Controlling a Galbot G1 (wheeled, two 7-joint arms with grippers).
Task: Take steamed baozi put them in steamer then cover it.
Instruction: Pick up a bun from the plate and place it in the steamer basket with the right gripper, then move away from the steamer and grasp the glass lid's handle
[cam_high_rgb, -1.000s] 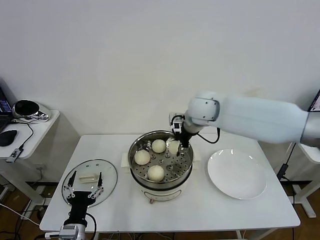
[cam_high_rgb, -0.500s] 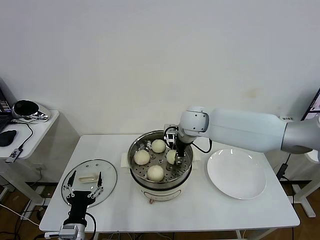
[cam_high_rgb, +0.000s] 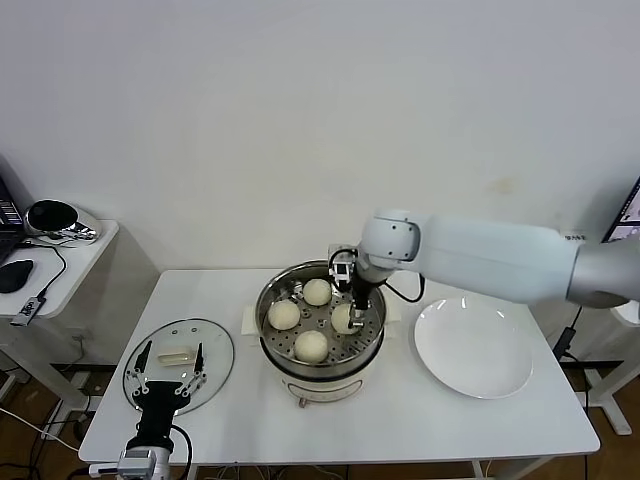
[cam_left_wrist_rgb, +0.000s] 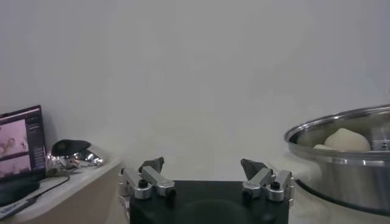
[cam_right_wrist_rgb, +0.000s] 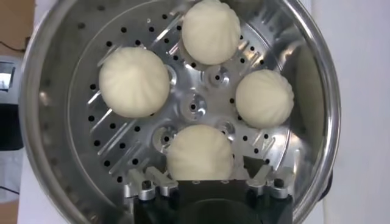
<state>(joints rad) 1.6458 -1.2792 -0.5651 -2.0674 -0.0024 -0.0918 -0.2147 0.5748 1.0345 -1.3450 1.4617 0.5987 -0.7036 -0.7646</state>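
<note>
steamer: shiny steel pot (cam_high_rgb: 322, 322) on white base, mid worktop (cam_high_rgb: 400, 420); perforated tray visible inside
baozi: all four on the tray; far one (cam_high_rgb: 317, 291), left one (cam_high_rgb: 284, 314), near one (cam_high_rgb: 311, 345), right-side one (cam_high_rgb: 344, 316) under the right claw; spaced around tray centre, none touching in the right wrist view
right claw: (cam_high_rgb: 353, 318) down inside the steamer at its right side; fingers spread either side of a bun (cam_right_wrist_rgb: 200, 153); open, pads beside the bun; contact with it not clear
right arm: reaches in from the right, over the steamer rim
cover: glass lid (cam_high_rgb: 180, 364) with white handle, flat on the worktop left of the steamer, well apart from it
left claw: (cam_high_rgb: 169, 380) raised at front-left, over the near edge of the cover; fingers apart, holding nothing; idle
plate: white (cam_high_rgb: 473, 348), on the worktop right of the steamer, nothing on it
side table: (cam_high_rgb: 70, 262) at far left; dark round object and cables on it
left wrist view: claw fingers (cam_left_wrist_rgb: 151, 165) spread; steamer wall (cam_left_wrist_rgb: 347, 164) off to one side, bun top showing above the rim
</note>
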